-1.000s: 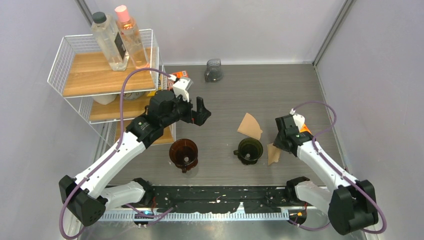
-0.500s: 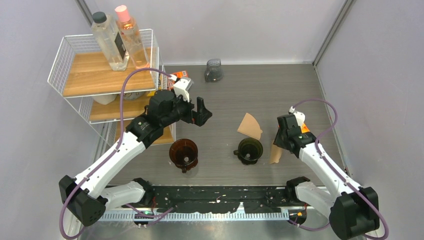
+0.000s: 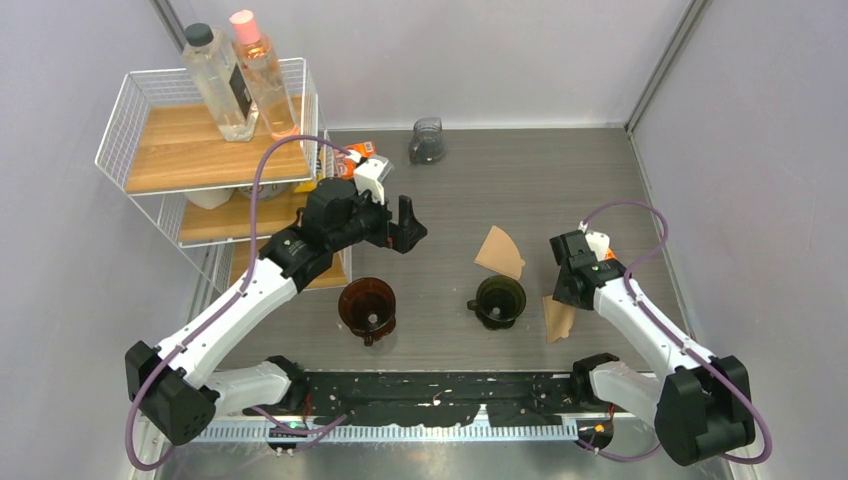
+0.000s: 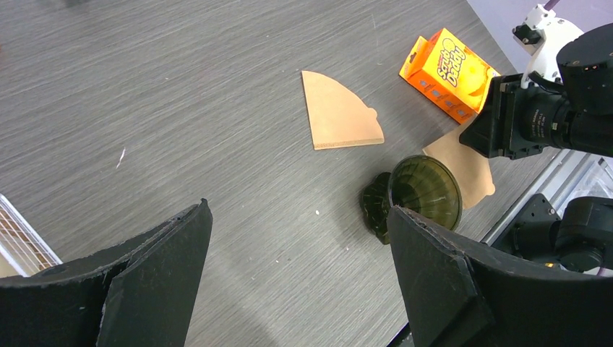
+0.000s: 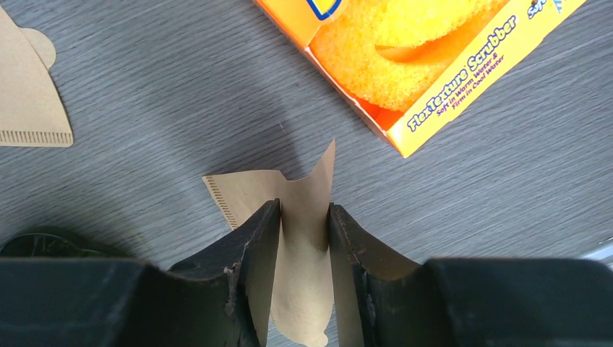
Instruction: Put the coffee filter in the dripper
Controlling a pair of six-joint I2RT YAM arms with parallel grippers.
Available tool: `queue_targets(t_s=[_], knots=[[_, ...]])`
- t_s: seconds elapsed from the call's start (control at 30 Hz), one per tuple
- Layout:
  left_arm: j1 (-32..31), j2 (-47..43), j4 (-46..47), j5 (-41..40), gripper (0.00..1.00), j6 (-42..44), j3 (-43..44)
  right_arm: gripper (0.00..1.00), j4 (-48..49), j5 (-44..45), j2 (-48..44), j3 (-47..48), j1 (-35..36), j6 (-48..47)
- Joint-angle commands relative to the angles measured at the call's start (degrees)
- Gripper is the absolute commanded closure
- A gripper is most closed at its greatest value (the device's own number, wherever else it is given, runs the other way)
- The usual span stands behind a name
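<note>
My right gripper (image 5: 303,206) is shut on a brown paper coffee filter (image 5: 307,184), which bows between the fingers. From above, this filter (image 3: 558,318) hangs just right of the dark green dripper (image 3: 499,299). A second coffee filter (image 3: 499,252) lies flat behind that dripper and also shows in the left wrist view (image 4: 340,113). A brown dripper (image 3: 367,306) stands at centre left. My left gripper (image 3: 405,225) hovers open over the table with nothing between its fingers (image 4: 298,210).
An orange sponge box (image 5: 412,50) lies right beside the right gripper. At the left stands a wire shelf (image 3: 140,120) holding two bottles. A dark cup (image 3: 427,140) sits at the back centre.
The right gripper has shifted slightly to the near right with the filter, which now sits lower and more tilted. The left arm has edged a little to the right.
</note>
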Motion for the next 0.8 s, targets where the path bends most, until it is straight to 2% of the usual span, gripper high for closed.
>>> queue_targets(t_s=[0.0, 0.2, 0.5, 0.67, 0.77], knots=[[0.33, 0.22, 0.89, 1.55, 0.01, -0.92, 1.72, 0.63, -1.32, 3.02, 0.68, 2.73, -0.51, 0.65], [0.29, 0.78, 1.00, 1.94, 0.01, -1.00, 1.85, 0.77, 0.04, 0.04, -1.31, 3.78, -0.57, -3.42], [0.37, 1.48, 2.22, 9.84, 0.00, 0.03, 2.38, 0.76, 0.78, -16.40, -14.06, 12.06, -0.59, -12.97], [0.30, 2.65, 4.20, 20.33, 0.01, 0.74, 2.36, 0.76, 2.56, -38.43, -19.44, 15.14, -0.58, -16.69], [0.12, 3.85, 5.85, 27.16, 0.00, 0.69, 2.59, 0.76, 7.02, -48.65, -21.24, 15.80, -0.50, -16.85]])
